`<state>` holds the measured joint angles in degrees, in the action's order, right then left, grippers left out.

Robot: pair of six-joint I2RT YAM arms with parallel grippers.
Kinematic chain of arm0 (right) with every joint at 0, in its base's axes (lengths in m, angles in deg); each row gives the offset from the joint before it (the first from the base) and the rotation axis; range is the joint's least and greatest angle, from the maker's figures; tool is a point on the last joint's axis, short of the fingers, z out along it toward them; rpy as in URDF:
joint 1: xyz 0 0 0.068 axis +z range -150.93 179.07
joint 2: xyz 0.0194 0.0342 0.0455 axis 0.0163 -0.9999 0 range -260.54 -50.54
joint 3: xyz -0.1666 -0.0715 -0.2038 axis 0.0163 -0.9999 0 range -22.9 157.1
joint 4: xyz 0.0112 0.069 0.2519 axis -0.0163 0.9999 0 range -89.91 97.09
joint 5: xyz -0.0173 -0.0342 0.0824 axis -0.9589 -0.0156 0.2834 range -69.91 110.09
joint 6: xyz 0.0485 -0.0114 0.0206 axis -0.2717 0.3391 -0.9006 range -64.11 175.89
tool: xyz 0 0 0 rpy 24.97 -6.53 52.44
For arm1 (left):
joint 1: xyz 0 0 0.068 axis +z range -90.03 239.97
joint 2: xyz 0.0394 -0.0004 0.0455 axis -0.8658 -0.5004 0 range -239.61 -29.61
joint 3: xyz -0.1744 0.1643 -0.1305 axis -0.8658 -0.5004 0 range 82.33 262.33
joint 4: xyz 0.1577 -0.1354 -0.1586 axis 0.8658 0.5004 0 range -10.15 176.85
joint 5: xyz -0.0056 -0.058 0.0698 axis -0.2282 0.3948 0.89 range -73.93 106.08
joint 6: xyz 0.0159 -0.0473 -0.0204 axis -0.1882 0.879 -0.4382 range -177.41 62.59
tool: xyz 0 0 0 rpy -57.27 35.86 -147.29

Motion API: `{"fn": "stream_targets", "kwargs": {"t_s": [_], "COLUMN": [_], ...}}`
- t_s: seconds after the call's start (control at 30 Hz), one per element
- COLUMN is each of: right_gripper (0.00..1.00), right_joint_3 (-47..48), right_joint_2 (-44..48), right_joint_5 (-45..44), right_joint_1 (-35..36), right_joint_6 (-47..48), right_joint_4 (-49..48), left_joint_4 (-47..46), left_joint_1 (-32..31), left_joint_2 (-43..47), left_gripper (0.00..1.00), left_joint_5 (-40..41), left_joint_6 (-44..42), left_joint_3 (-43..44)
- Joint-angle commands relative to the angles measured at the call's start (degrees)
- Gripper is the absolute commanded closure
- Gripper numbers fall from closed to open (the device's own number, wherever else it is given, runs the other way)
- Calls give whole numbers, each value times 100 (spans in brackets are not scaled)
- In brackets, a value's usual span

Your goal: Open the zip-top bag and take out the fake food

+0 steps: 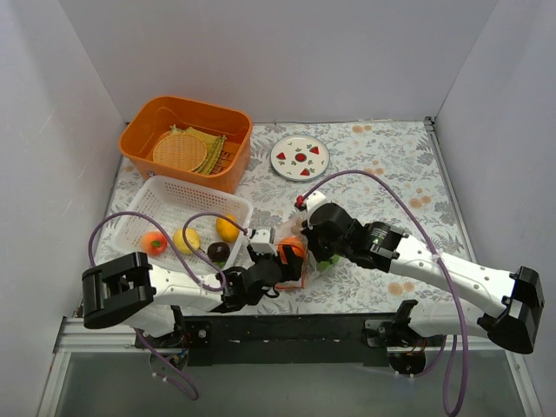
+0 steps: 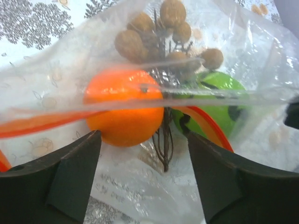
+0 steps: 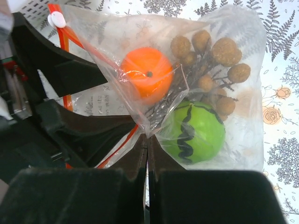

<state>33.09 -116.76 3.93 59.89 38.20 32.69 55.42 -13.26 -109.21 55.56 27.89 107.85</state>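
The clear zip-top bag [image 1: 301, 263] lies at the table's near middle, between both arms. Through it I see an orange fruit [image 2: 124, 107], a green ball with black markings [image 2: 219, 102] and a cluster of tan nuts on dark stems [image 2: 161, 37]. Its red-orange zip strip [image 2: 42, 122] runs across in front of the fruit. My left gripper [image 2: 142, 154] is open, its fingers [image 2: 70, 172] wide apart on either side of the bag's mouth. My right gripper [image 3: 147, 142] is shut on a fold of the bag's film [image 3: 112, 37], just below the orange fruit [image 3: 147, 74] and beside the green ball [image 3: 194, 133].
A white mesh basket [image 1: 165, 204] at the left holds a lemon [image 1: 186, 239], two orange fruits [image 1: 228, 228] and a dark fruit [image 1: 218, 252]. An orange bin [image 1: 187, 113] with a woven mat [image 1: 178, 152] stands behind it. A white plate [image 1: 300, 158] lies at the back.
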Motion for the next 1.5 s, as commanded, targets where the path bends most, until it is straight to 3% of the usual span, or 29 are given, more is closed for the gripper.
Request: {"fn": "stream_targets", "kwargs": {"t_s": [0.0, 0.27, 0.43, 0.63, 0.77, 0.8, 0.9, 1.3, 1.47], "right_gripper": [99, 99, 99, 99, 99, 99, 99, 99, 99], "right_joint_3": [-8, -184, -430, -562, -694, -712, -694, -448, -352], "right_joint_2": [320, 434, 566, 601, 619, 610, 610, 461, 258], "right_joint_5": [219, 544, 676, 588, 492, 448, 263, -238, -572], "right_joint_1": [-9, -17, -17, -44, -87, -105, -245, -536, -597], "right_joint_6": [-155, -243, -331, -401, -516, -542, -613, -806, -815], "right_joint_4": [-78, -201, -324, -237, -193, -175, -61, 88, 133], "left_joint_4": [156, 947, 895, 843, 597, 571, 500, 561, 754], "left_joint_1": [-16, -7, 46, 81, 81, 81, 81, 81, 63], "left_joint_2": [-249, -935, -1321, -1603, -1498, -1393, -1208, -443, -268], "left_gripper": [20, 2, 2, 19, 42, 53, 65, 72, 73], "left_joint_5": [569, 982, 921, 912, 833, 798, 658, 174, -440], "left_joint_6": [-259, -347, -436, -399, -610, -628, -611, -426, -452], "left_joint_3": [357, 1121, 1385, 1570, 1588, 1562, 1395, 744, 709]}}
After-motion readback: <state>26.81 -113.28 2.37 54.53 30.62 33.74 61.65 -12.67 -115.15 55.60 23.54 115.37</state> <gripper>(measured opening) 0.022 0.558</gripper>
